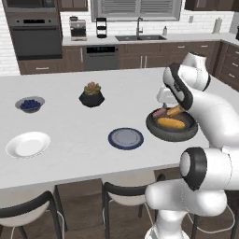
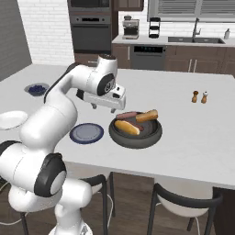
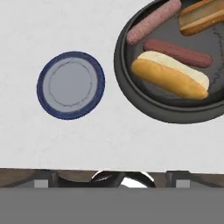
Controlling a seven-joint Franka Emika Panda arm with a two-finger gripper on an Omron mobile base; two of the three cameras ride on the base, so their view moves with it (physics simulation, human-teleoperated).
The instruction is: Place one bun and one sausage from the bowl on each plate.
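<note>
The end effector [image 2: 108, 106] is the nearest thing to the cameras after the arm itself. It is held above the surface [image 2: 193, 128], over the near-left rim of the bowl [image 2: 136, 136], with its jaws spread wide and nothing between them. It is judged to be poised there so that a descent onto one of the food items can be made from directly above, with the fingers wide enough to straddle a bun.

Just beyond it, the bowl is seen to hold two buns and two sausages. The nearer bun [image 3: 170, 75] lies along the near side, and a dark red sausage [image 3: 177, 53] is laid beside it. A paler sausage [image 3: 153, 22] is propped against the far rim, and the second bun [image 3: 202, 16] is set at the bowl's far edge. Nothing has been taken out yet, so the task is judged to be at its start.

The blue-rimmed plate [image 3: 70, 85] is placed just beside the bowl and is bare, which makes it the likelier first target. The white plate [image 1: 28, 144] is set well apart, near the surface's left end, and is also bare.

A small bowl of blueberries [image 1: 30, 104], a potted succulent [image 1: 91, 95] and two shakers [image 2: 199, 97] are stood elsewhere, clear of the working area.
</note>
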